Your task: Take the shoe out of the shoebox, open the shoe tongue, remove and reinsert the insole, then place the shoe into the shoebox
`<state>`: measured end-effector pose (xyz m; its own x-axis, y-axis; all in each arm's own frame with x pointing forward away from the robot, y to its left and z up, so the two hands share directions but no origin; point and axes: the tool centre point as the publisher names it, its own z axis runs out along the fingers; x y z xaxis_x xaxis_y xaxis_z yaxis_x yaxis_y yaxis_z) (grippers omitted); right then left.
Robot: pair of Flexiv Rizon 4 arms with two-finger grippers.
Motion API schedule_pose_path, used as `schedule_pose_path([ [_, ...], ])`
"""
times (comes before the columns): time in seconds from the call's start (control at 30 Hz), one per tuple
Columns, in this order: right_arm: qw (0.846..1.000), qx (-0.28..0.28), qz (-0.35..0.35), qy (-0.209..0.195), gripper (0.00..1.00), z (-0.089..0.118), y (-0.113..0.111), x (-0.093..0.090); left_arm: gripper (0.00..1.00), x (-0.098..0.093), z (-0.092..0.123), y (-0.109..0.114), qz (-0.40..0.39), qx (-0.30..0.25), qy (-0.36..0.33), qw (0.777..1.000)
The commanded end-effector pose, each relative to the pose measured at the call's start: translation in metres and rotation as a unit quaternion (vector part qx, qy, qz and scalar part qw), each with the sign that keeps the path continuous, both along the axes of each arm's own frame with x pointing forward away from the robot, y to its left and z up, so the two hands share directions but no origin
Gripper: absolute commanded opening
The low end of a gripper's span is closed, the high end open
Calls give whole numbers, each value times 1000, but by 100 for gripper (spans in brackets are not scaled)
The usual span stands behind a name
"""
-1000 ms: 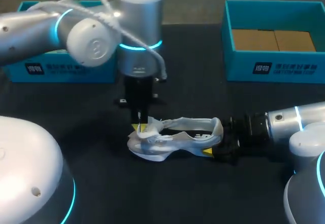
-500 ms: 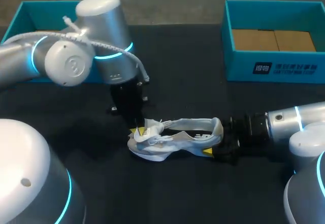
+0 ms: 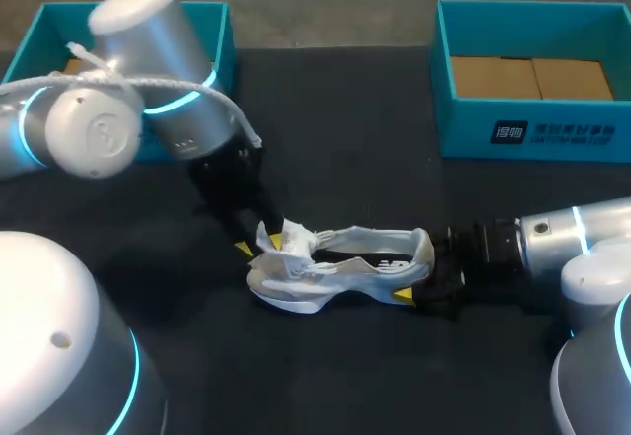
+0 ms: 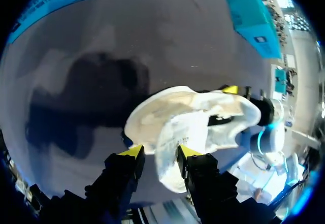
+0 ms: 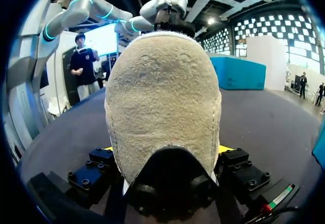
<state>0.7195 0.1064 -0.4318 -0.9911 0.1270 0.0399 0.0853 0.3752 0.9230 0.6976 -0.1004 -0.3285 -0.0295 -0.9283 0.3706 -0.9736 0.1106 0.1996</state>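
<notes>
A white shoe [image 3: 340, 265] stands upright on the black table, toe toward my left arm. My right gripper [image 3: 422, 272] has the heel between its fingers, one on each side, and is shut on it. In the right wrist view the beige back of the heel fills the gap of the right gripper [image 5: 167, 150]. My left gripper [image 3: 258, 246] stands open at the toe end. In the left wrist view the white tongue [image 4: 175, 137] sticks out from the shoe [image 4: 188, 112] and rests against one finger of the left gripper [image 4: 160, 151], with a gap to the other.
A teal shoebox [image 3: 532, 129] with a brown cardboard bottom stands at the back right. A second teal box [image 3: 212, 31] stands at the back left, partly hidden by my left arm. Bare black table lies in front of the shoe.
My left arm has swung left and tilted away from the shoe. Its fingers, pinched on the tongue before, now stand apart. The right arm and the shoe have kept still.
</notes>
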Motion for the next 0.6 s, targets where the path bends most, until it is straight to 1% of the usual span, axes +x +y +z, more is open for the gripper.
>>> schedule_pose_path([
  [0.03,1000,-2,0,1,0,-1,2,-1,47,-15,39,10,-5,-37,-35,999],
  [0.13,1000,-2,0,1,0,-1,2,-1,48,-16,58,3,-27,-37,-53,998],
  [0.3,1000,-2,0,1,0,-1,2,-1,44,-15,78,-5,-59,-33,-72,995],
  [0.33,1000,-2,0,1,0,-1,2,-1,37,-14,82,-7,-70,-32,-74,994],
  [0.37,1000,-2,0,1,0,-1,2,-1,25,-14,86,-10,-94,-32,-76,992],
  [0.4,1000,-2,0,1,0,-1,2,-1,4,-14,91,-12,-136,-39,-80,987],
  [0.43,1000,-2,0,1,0,-1,2,-1,0,-15,96,-12,-162,-55,-87,981],
  [0.53,1000,-2,0,1,0,-1,2,-1,0,-17,111,-14,-249,-80,-102,960],
  [0.6,1000,-2,0,1,0,-1,2,-1,0,-19,119,-14,-319,-85,-105,938],
])
